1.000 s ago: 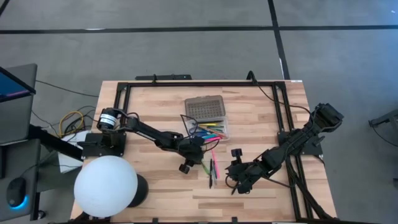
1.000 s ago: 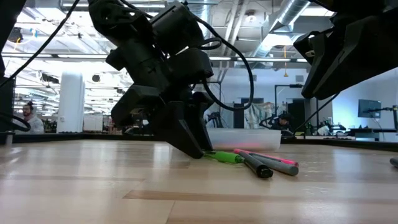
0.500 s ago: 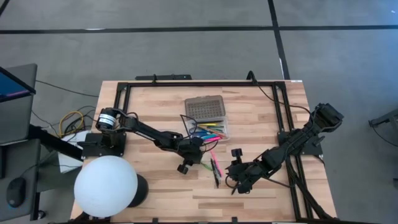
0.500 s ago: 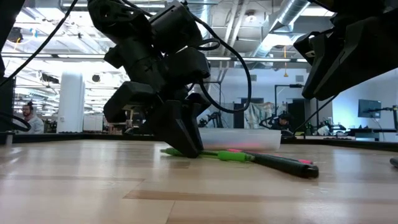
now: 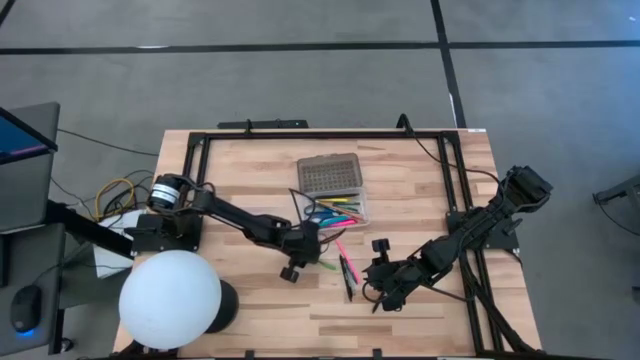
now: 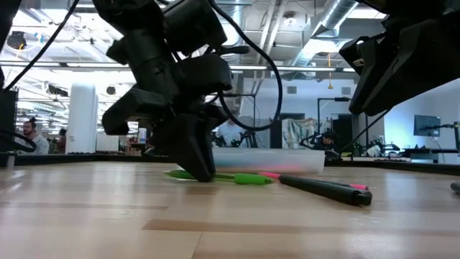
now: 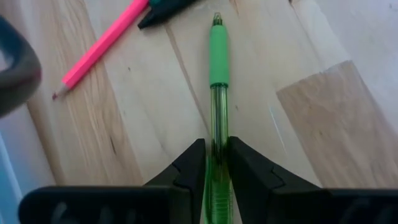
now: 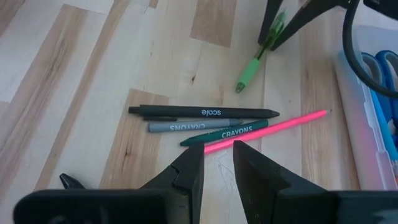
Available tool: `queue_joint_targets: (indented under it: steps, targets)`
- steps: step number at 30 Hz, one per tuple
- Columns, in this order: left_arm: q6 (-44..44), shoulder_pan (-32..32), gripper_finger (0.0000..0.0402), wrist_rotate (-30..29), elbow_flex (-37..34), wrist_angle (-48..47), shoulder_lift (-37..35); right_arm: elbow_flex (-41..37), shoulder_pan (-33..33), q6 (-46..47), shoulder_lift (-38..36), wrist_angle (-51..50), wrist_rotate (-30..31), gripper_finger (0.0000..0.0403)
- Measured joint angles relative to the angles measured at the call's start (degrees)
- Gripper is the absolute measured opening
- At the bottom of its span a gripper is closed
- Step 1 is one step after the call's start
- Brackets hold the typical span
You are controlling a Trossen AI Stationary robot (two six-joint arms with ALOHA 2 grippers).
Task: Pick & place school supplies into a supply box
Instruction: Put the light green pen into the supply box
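Observation:
My left gripper (image 7: pixel 216 146) is at mid-table (image 5: pixel 303 250), shut on a green pen (image 7: pixel 217 62). The pen lies about level along the tabletop (image 6: pixel 237 178). A pink pencil (image 8: pixel 267 132), a black pen (image 8: pixel 202 112), a grey crayon (image 8: pixel 186 126) and a dark green crayon (image 8: pixel 230 132) lie loose on the wood to its right. The supply box (image 5: pixel 332 190) stands behind them, lid open, with coloured pens and blue scissors (image 8: pixel 376 65) in its tray. My right gripper (image 8: pixel 217 158) hangs open above the table, near the loose pens. My left gripper pinches the pen's clear green barrel (image 7: pixel 216 118) between its two fingers, behind the solid green grip section (image 7: pixel 218 56). The fingers slant steeply down from the table's left side. The pen sticks out level past them at table height; whether it rests on the wood, I cannot tell.
A large white sphere (image 5: pixel 170 300) stands on a dark base at the table's near left corner. A black frame rail (image 5: pixel 320 133) runs round the tabletop. Bare wood lies at the near edge (image 5: pixel 300 320).
My left gripper has closed on the green pen and moved toward the table's left and slightly near edge. The pen has been drawn away from the other loose pens and now lies more crosswise on the table.

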Motion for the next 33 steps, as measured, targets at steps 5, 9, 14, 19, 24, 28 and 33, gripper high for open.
queue_joint_targets:
  steps: [5,9,14,19,24,28,33]
  targets:
    - [-1.32,-0.95,0.0062,-2.37,0.0,-1.73,-0.21,0.0,-0.04,-0.01,0.0,0.12,0.0,0.0077]
    - [-2.36,-1.4,0.0062,-2.93,0.05,-2.62,-0.27,0.0,-0.04,-0.01,0.01,0.21,0.0,0.0077]
    - [-2.78,-1.59,0.0062,-3.07,0.22,-4.62,-0.41,0.0,-0.06,-0.01,0.02,0.24,0.33,0.0077]
    - [-4.62,-1.61,0.0062,-2.99,0.33,-6.99,-0.79,0.0,-0.06,-0.01,0.02,0.23,0.52,0.0077]
    - [-5.82,-1.66,0.0062,-3.29,0.34,-10.52,-2.07,0.0,-0.08,-0.01,0.02,0.25,1.36,0.0077]
    - [-7.05,-1.88,0.0062,-4.11,0.17,-14.72,-3.63,0.0,-0.06,0.01,0.01,0.29,1.36,0.0077]
    - [-7.9,-2.57,0.0062,-6.62,-0.04,-19.47,-4.82,0.0,-0.06,0.01,0.01,0.35,1.35,0.0077]
